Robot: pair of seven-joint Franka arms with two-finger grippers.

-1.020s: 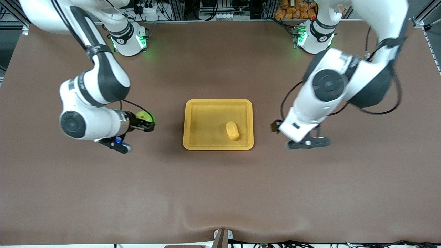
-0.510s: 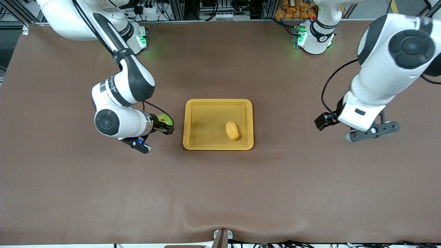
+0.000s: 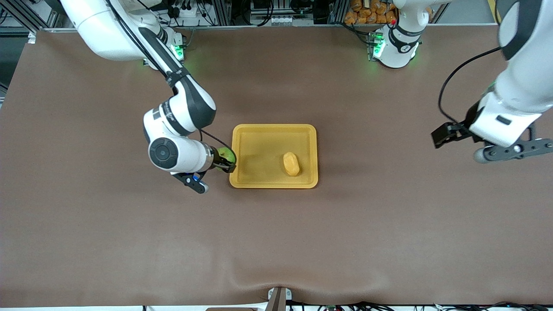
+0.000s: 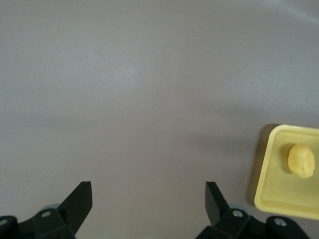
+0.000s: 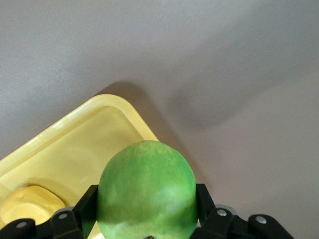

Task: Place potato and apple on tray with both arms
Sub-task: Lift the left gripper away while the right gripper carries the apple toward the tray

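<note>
My right gripper (image 3: 225,163) hangs at the tray's (image 3: 274,129) nine o'clock edge, toward the right arm's end of the table (image 3: 276,242). Its fingers (image 5: 85,205) are clamped on the apple (image 3: 224,154), which sits over the tray's rim there. The potato (image 3: 291,163) lies in the tray, toward its four o'clock corner. My left gripper (image 4: 148,205) hovers over bare table at the tray's three o'clock, well apart from it near the left arm's end, with its fingers (image 4: 79,200) spread wide and holding nothing.
</note>
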